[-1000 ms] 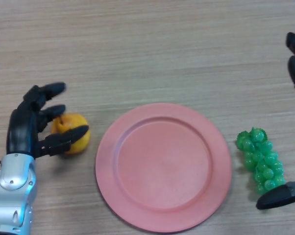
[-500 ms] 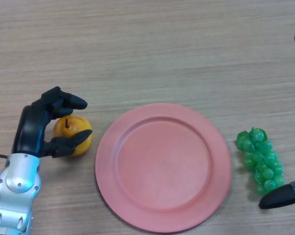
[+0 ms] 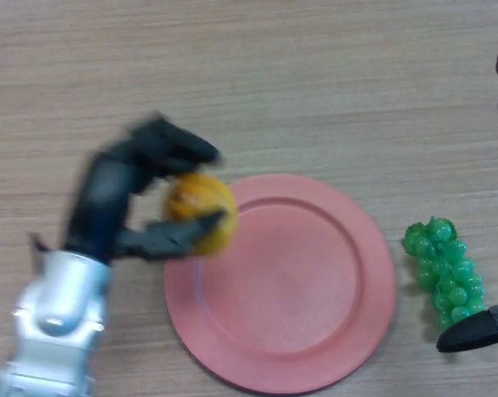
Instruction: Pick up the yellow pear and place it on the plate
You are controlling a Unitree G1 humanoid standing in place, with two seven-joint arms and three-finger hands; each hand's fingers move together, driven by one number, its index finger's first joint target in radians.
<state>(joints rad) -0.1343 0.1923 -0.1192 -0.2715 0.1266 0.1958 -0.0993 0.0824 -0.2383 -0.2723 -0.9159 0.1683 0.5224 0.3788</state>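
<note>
My left hand (image 3: 117, 203) is shut on the yellow pear (image 3: 201, 211), with fingers over its top and the thumb under it. The pear is lifted and sits over the left rim of the pink plate (image 3: 315, 331). My right hand (image 3: 481, 331) shows only at the right edge of the head view, with one dark finger low down near the grapes and more of it at the upper right edge.
A bunch of green grapes (image 3: 443, 269) lies on the wooden table (image 3: 274, 83) just right of the plate, close to my right hand.
My left hand closed round the pear, lifted it off the table and carried it right, from left of the plate to over the plate's left rim. The right hand barely moved.
</note>
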